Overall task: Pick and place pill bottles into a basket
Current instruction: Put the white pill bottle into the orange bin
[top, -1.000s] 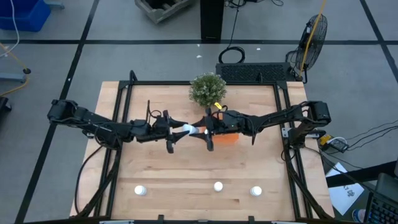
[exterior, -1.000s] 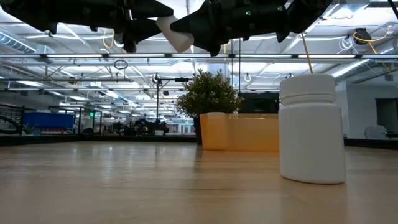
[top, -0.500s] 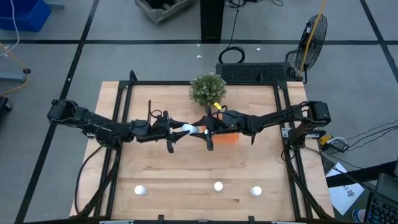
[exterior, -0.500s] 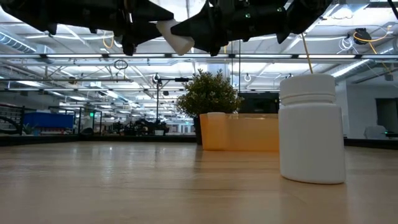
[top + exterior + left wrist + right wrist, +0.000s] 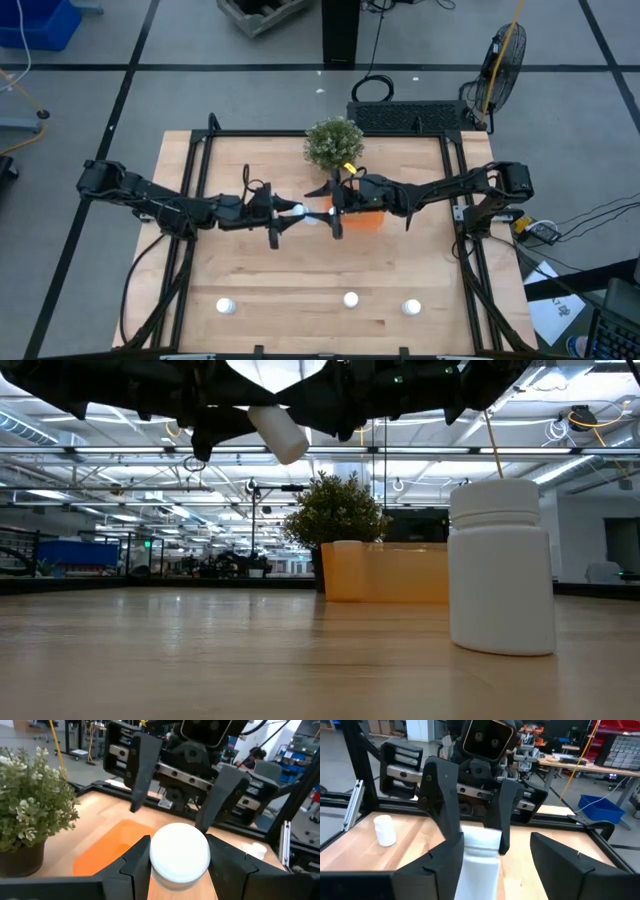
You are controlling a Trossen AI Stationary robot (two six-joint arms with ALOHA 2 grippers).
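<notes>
One pill bottle [image 5: 298, 211] clamped in left gripper [image 5: 290, 212], right gripper [image 5: 334, 210] spread; three bottles [image 5: 350, 299] tabled.

The right gripper [image 5: 492, 862] has its two dark fingers [image 5: 440, 865] spread apart, with a white cylindrical plastic pill bottle [image 5: 479, 860] standing between them. The left gripper [image 5: 470, 815] faces it and its dark fingers close on the far end of this bottle. A second small white capped pill bottle [image 5: 384, 830] stands upright on the light wooden tabletop [image 5: 360, 852], well apart. The right fingers seem not to touch the held bottle.
</notes>
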